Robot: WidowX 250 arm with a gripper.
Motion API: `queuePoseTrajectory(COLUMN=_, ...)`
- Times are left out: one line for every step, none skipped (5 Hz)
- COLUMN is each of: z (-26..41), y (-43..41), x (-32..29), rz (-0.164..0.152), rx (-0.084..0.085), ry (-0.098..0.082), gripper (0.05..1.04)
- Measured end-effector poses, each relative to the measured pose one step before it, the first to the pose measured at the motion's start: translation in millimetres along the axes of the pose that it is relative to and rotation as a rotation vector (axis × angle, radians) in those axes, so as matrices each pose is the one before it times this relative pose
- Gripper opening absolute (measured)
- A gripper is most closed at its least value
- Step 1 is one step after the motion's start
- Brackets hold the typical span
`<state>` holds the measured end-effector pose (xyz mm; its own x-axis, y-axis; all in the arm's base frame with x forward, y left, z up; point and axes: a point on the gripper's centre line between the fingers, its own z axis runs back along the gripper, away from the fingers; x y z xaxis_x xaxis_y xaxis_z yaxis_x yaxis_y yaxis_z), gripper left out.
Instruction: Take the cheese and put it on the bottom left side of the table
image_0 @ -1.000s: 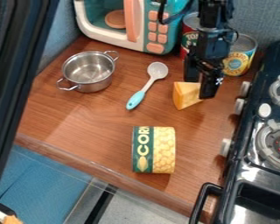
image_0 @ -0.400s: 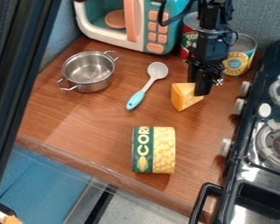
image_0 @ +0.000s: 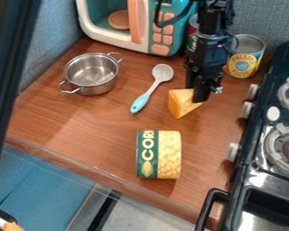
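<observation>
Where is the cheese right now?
In the camera view, the cheese sits right of centre on the counter, directly under the gripper, between the spoon and the stove.

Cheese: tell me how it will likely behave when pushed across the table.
The cheese should slide rather than roll, being a wedge with flat faces. It is probably stiff, as its edges run straight without sagging. The pincer is at one end of it, not its middle, so a push there might swivel it.
</observation>
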<state>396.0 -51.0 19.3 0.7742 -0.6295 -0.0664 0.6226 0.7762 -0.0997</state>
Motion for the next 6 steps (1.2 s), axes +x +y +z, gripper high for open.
queuePoseTrajectory(z=26.54, y=6.39, x=-38.52, rz=0.0880, rx=0.0602, ry=-0.0438, gripper=0.268)
queuePoseTrajectory(z=1.48, y=17.41, x=-39.27, rz=0.1074, rx=0.0054, ry=-0.0127, gripper=0.268)
queuePoseTrajectory(z=-3.16, y=12.63, x=-28.19, rz=0.0637, rx=0.0035, ry=0.0159, gripper=0.267)
queuePoseTrajectory(z=-10.43, y=8.35, x=-18.06, rz=0.0336, rx=-0.0052, ry=0.0294, gripper=0.267)
queuePoseTrajectory(z=-7.46, y=11.53, x=-16.49, rz=0.0459, rx=0.0026, ry=0.0260, gripper=0.267)
queuePoseTrajectory(z=-3.71, y=5.25, x=-5.65, rz=0.0423, rx=-0.0009, ry=0.0021, gripper=0.267)
